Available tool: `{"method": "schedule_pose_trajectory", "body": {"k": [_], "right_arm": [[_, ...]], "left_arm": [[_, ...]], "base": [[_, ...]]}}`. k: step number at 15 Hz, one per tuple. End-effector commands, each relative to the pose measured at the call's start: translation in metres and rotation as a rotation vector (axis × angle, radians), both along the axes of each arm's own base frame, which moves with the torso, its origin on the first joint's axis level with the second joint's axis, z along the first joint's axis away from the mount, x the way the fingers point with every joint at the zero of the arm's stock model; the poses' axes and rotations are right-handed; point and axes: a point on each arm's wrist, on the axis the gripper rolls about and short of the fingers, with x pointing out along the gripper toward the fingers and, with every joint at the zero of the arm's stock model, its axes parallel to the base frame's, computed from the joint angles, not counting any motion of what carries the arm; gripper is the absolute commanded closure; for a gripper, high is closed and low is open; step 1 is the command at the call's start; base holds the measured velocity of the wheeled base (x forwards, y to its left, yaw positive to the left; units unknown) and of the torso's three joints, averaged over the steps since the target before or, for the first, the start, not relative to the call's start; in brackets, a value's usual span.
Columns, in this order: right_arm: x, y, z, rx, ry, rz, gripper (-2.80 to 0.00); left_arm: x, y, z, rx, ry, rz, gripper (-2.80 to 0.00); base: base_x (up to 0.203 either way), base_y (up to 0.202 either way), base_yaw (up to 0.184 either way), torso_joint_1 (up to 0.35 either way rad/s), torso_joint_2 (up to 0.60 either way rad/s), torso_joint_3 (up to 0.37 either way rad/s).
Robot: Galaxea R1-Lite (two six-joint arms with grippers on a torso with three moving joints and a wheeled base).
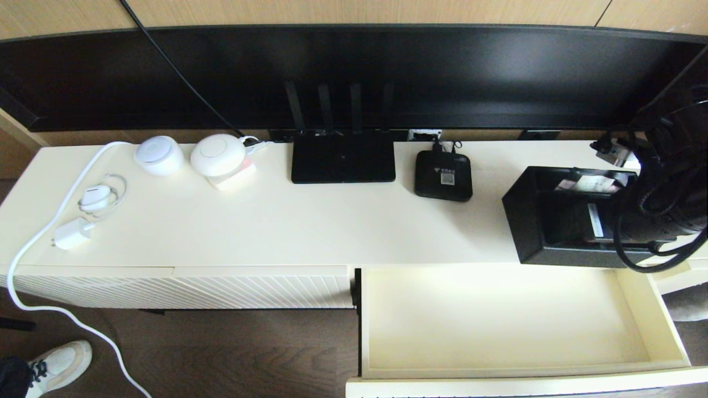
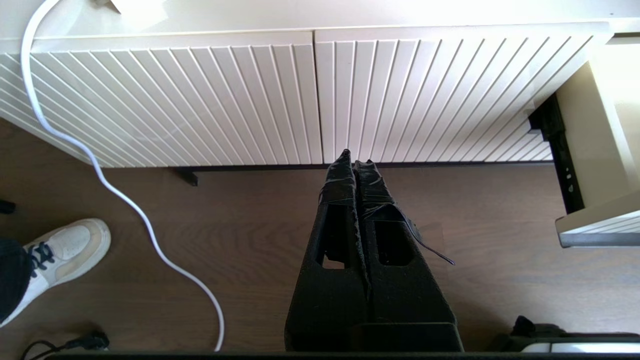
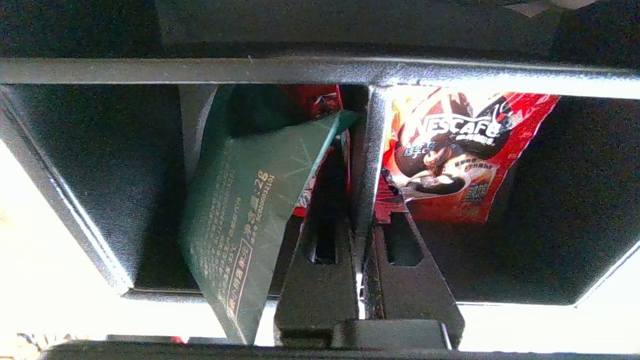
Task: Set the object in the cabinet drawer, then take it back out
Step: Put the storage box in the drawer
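Observation:
The object, a black open-top organizer box, is at the right end of the cabinet top, by the front edge just behind the open drawer. My right gripper is shut on the box's inner divider wall, one finger on each side. A green sachet and a red Nescafé sachet lie in the two compartments beside it. The arm and its cables hide the fingers in the head view. The cabinet drawer stands pulled out, its cream interior bare. My left gripper hangs shut and empty over the floor.
On the cabinet top stand a flat black router, a small black set-top box, two white round devices, and a white charger with a cable. A television runs along the back. A person's shoe is on the floor at left.

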Motion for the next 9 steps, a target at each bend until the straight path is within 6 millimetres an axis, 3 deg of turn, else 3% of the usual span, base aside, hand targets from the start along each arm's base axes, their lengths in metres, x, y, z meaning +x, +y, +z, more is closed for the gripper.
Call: {"method": "schedule_pose_trajectory", "body": {"k": [1, 6, 9], "right_arm": [[-0.016, -0.002, -0.002, 0.0, 0.01, 0.001, 0.0], [-0.035, 0.002, -0.035, -0.007, 0.129, 0.036, 0.0], [-0.034, 0.002, -0.058, -0.013, 0.176, 0.037, 0.0]], "left_arm": [[0.0, 0.0, 0.0, 0.0, 0.002, 0.0, 0.0], [0.0, 0.0, 0.0, 0.0, 0.0, 0.0, 0.0], [0.0, 0.0, 0.0, 0.0, 0.0, 0.0, 0.0]], "base": [[0.0, 0.0, 0.0, 0.0, 0.0, 0.0], [0.0, 0.0, 0.0, 0.0, 0.0, 0.0], [0.0, 0.0, 0.0, 0.0, 0.0, 0.0]]}}
